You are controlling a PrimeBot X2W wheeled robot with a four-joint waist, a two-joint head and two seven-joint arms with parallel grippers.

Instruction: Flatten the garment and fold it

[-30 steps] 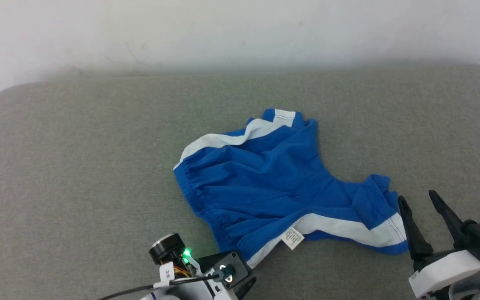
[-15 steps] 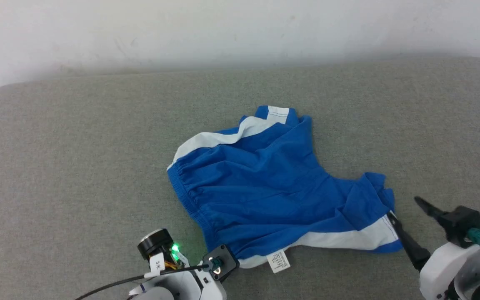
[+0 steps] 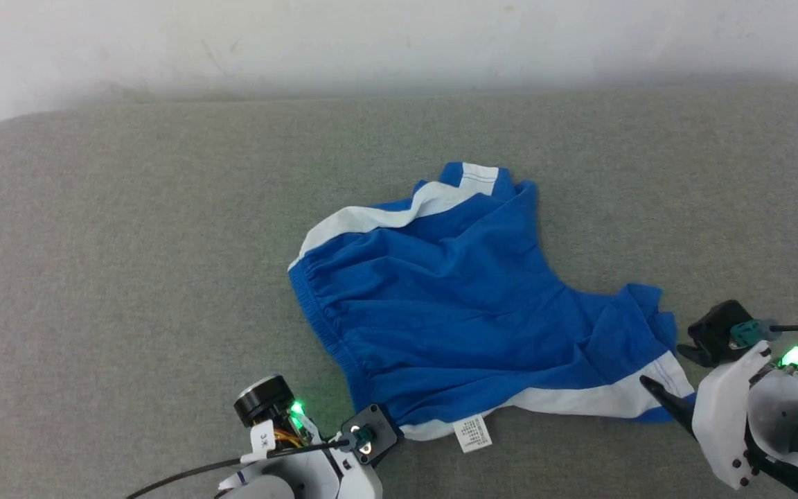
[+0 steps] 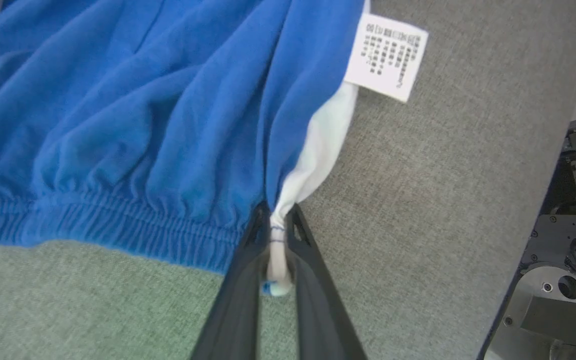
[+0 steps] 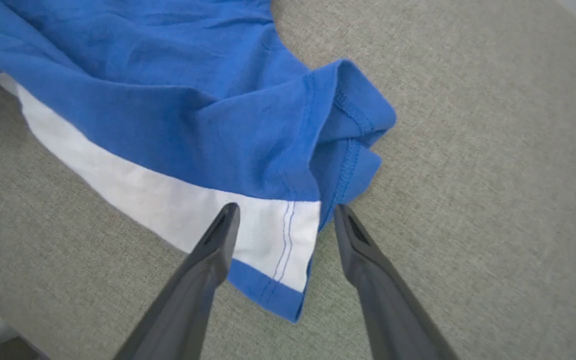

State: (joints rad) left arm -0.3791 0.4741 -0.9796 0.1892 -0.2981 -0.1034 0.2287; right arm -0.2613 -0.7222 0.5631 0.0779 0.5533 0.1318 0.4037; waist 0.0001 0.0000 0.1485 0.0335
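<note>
The garment point(image 3: 454, 298), blue shorts with white side stripes, lies crumpled on the grey pad, with its waistband toward the left. A white tag point(image 3: 472, 434) sticks out at its near edge. My left gripper point(image 3: 379, 428) sits at the near waistband corner. In the left wrist view the left gripper point(image 4: 277, 222) is shut on the garment's point(image 4: 143, 100) white stripe end by the tag point(image 4: 387, 56). My right gripper point(image 3: 672, 380) is at the right leg hem. The right wrist view shows the right gripper point(image 5: 285, 212) open, its fingers straddling the garment's point(image 5: 193, 115) white hem corner.
The grey fabric pad point(image 3: 129, 242) spreads wide around the shorts, with a rounded far-left corner and a white wall point(image 3: 371, 41) behind it. Dark metal parts of the robot's base point(image 4: 568, 260) lie past the pad's edge in the left wrist view.
My left gripper has shut on the waistband corner. My right gripper has tipped down and moved in over the right leg hem. The head camera has shifted slightly.
</note>
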